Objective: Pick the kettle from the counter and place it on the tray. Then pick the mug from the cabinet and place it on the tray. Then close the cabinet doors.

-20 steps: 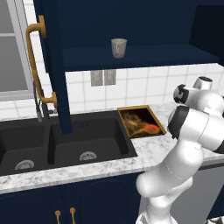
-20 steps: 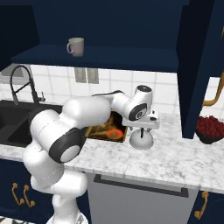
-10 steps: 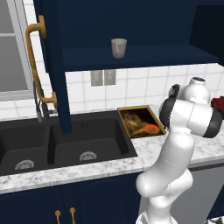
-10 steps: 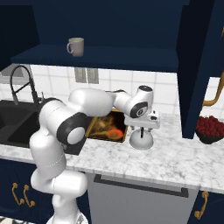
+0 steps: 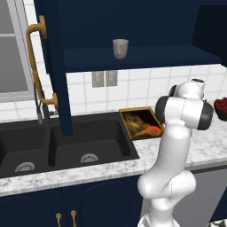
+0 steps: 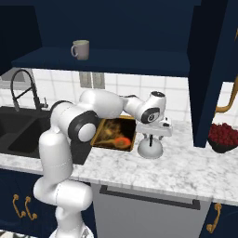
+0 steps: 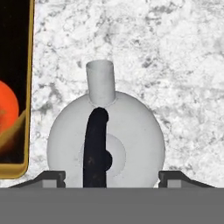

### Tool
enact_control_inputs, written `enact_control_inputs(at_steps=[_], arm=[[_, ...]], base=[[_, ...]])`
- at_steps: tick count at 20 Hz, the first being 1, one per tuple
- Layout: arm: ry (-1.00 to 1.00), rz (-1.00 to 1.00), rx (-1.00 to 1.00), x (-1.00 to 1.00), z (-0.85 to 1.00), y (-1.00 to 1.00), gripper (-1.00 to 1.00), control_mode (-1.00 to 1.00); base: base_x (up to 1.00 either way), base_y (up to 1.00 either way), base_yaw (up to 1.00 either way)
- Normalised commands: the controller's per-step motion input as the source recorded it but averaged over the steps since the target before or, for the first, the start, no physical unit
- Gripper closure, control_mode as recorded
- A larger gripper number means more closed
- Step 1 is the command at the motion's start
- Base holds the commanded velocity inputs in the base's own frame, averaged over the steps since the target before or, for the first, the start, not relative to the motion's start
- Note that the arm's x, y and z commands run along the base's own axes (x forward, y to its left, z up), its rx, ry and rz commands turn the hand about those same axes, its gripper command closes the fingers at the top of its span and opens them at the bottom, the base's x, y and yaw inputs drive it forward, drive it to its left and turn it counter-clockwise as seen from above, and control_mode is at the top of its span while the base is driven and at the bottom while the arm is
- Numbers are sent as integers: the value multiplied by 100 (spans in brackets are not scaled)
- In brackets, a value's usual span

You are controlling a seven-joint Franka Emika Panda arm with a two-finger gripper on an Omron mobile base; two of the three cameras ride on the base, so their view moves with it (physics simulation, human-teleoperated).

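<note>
Three steps are all left to be done, judged from how things lie: the cabinet (image 5: 133,57) is seen with its doors (image 5: 53,66) swung wide, the mug (image 5: 120,48) is on the shelf, and the kettle (image 6: 150,147) is standing on the counter (image 6: 186,172) just beside the tray (image 6: 103,138), apart from its rim. Over the last second the arm has been drawn in and straightened over the kettle, and the gripper (image 6: 151,136) has been brought down a little, so that the black handle (image 7: 96,148) is centred under the hand with the spout pointing away. The fingers (image 7: 52,177) are held spread, one tip to each side of the dome, with nothing pinched; from the right base view the hand seems to be just above the handle, though contact cannot be settled from there. The change is taken to mean that the approach to the kettle is nearly finished and that a further descent and a closing on the handle would be called for next.
</note>
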Motion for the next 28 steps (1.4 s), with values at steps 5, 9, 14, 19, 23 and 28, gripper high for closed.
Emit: enact_control_inputs(at_steps=[5, 9, 14, 19, 23, 28], arm=[[0, 0, 1, 1, 0, 0, 100, -100], [0, 2, 13, -2, 1, 11, 100, -100], [-9, 4, 10, -13, 8, 33, 100, -100], [0, 0, 1, -5, 43, 35, 100, -100], [-1, 0, 0, 0, 30, 33, 100, -100], [-11, 0, 0, 3, -1, 71, 100, -100]], base=[[0, 0, 0], [0, 0, 0], [0, 0, 0], [0, 0, 0], [0, 0, 0], [0, 0, 0]])
